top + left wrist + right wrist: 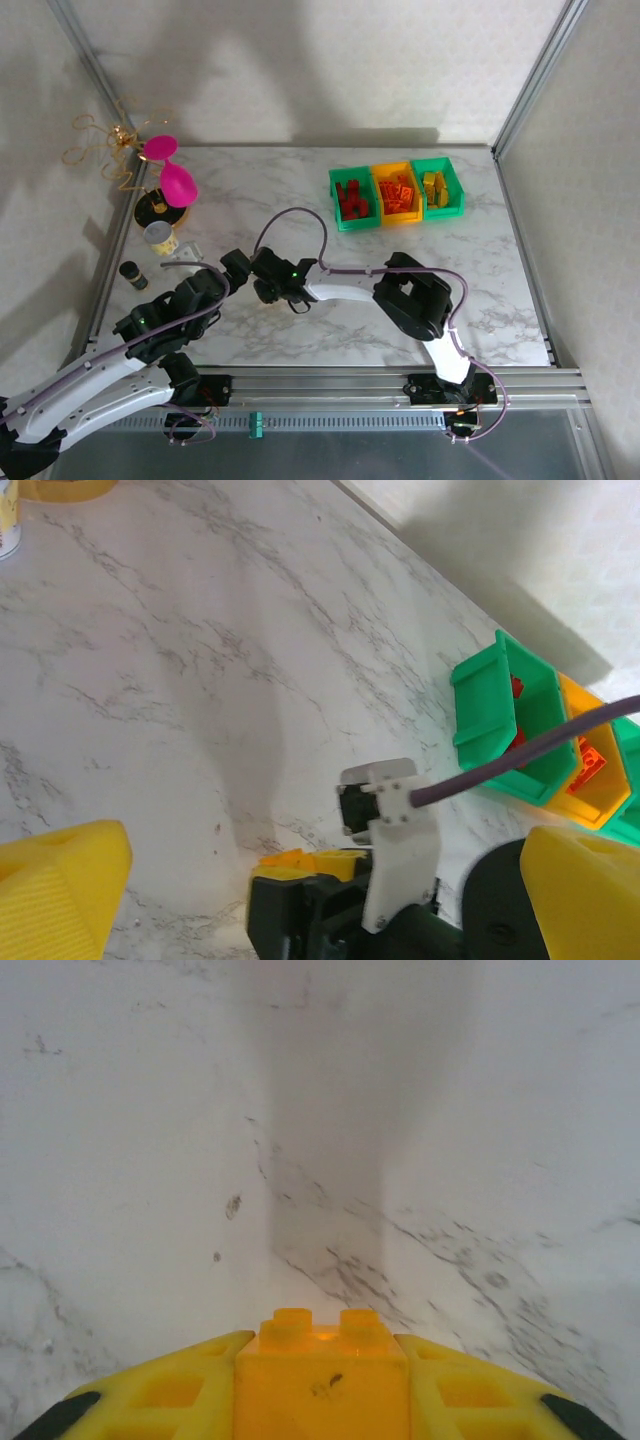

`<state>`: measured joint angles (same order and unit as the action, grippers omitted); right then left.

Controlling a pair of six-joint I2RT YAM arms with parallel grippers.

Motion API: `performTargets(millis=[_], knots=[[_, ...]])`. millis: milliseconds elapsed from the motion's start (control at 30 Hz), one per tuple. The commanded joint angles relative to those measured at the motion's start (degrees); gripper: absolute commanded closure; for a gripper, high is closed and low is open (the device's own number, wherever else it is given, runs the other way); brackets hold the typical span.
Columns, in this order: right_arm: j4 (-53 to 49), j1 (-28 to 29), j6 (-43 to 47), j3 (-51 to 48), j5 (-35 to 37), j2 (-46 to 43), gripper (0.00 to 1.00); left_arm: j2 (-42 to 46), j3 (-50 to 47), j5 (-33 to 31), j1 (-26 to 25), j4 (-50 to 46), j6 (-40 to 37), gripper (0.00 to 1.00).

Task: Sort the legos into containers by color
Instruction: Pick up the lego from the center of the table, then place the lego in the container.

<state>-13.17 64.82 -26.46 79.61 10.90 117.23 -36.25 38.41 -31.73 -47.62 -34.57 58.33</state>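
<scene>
Right gripper [320, 1345]: the yellow fingers [170, 1390] are seen clamped on a yellow brick [322, 1380]. One finger is pressed flat against each side of the brick, and two studs are visible on its top. Whether the brick is touching the tabletop [480, 270] cannot be told. In the top view this gripper is located over the left-centre of the marble surface, well apart from the containers.

Left gripper [232, 268]: it is positioned just beside the right gripper, to its left in the top view. In the left wrist view its fingers [60, 885] are seen spread wide apart, with nothing held between them. The head of the right arm and its purple cable [520, 755] are seen ahead of them in that view.

Containers: three bins are joined in a row at the far right of the tabletop.
- Left-end green bin [360, 223]: red bricks [352, 198] are held in it.
- Yellow bin [402, 215]: orange bricks [397, 192] are held in it.
- Right-end green bin [445, 210]: yellow bricks [434, 187] are held in it.

Other items: two pink cups [177, 184] and a white cup [160, 237] are noted at the far left edge, apart from both grippers.
</scene>
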Motion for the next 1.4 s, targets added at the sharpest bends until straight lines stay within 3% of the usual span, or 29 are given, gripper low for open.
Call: performTargets(millis=[0,167,433,600,733,833,1167,1367], knots=[[-1.5,-3.4,-2.7,-2.3,1.7,-7.4,0.67,-1.3,2.1,-0.2,0.5,0.1,2.7,0.0],[-2.9,-10.4,-4.0,-7.2,3.5,-15.7,0.66,-4.8,3.7,2.3,0.6,4.6,-1.8,0.0],[-4.4,-31.0,-2.8,-11.8,7.8,-25.0,0.65,-13.8,5.3,7.8,0.7,14.5,-7.4,0.0],[-2.1,-45.0,-0.5,-10.4,6.2,-24.3,0.64,-20.3,6.6,12.7,0.8,23.8,-11.5,0.0],[-1.4,-52.6,0.6,-5.9,5.8,-19.3,0.64,-27.1,10.3,14.4,0.8,25.9,-13.0,0.0],[2.3,-55.8,2.5,-3.1,5.8,-15.0,0.64,-31.4,12.9,16.2,0.8,27.2,-13.8,0.0],[-1.9,-60.5,4.6,14.0,8.7,0.8,0.61,-34.7,13.2,15.8,1.1,32.1,-14.9,0.0],[-4.1,-60.3,6.3,17.7,10.9,2.6,0.42,-33.5,11.8,15.4,2.5,31.8,-15.3,0.0]])
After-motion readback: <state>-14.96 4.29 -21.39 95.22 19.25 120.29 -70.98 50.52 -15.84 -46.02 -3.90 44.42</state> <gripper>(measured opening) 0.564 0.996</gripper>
